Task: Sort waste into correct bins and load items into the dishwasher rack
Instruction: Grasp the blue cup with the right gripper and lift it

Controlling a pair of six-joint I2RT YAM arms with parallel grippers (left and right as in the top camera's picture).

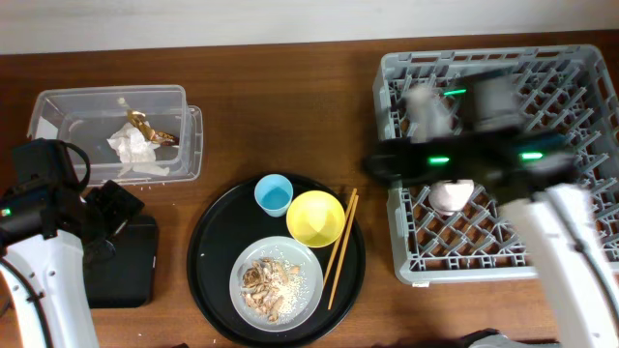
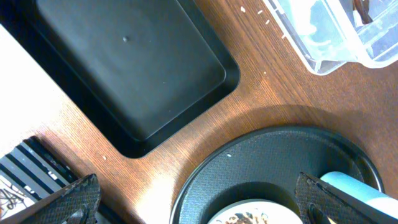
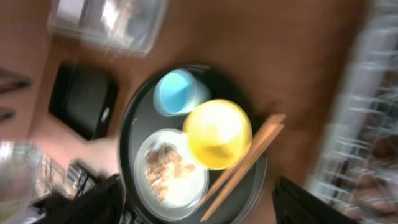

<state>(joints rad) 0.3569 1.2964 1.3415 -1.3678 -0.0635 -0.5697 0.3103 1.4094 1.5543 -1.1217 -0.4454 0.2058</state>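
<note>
Showing the right gripper standing wide, fingers at the lower corners of the wrist frame, holding nothing. Looking past it onto the yellow bowl at centre frame, with the light-blue cup just beside it at upper left, the plate bearing food scraps at lower left, and the chopsticks at lower right. From overhead, hanging blurred at the left edge of the dishwasher rack, with the pink cup already lying inside. Showing the left gripper likewise gaping empty, near the shallow black tray at lower left of the overhead frame. Judging the right arm better placed for the next item: bowl and chopsticks lying down-left of it, on the right half of the round tray, chopsticks running long axis from upper right to lower left, nearly upright in frame.
</note>
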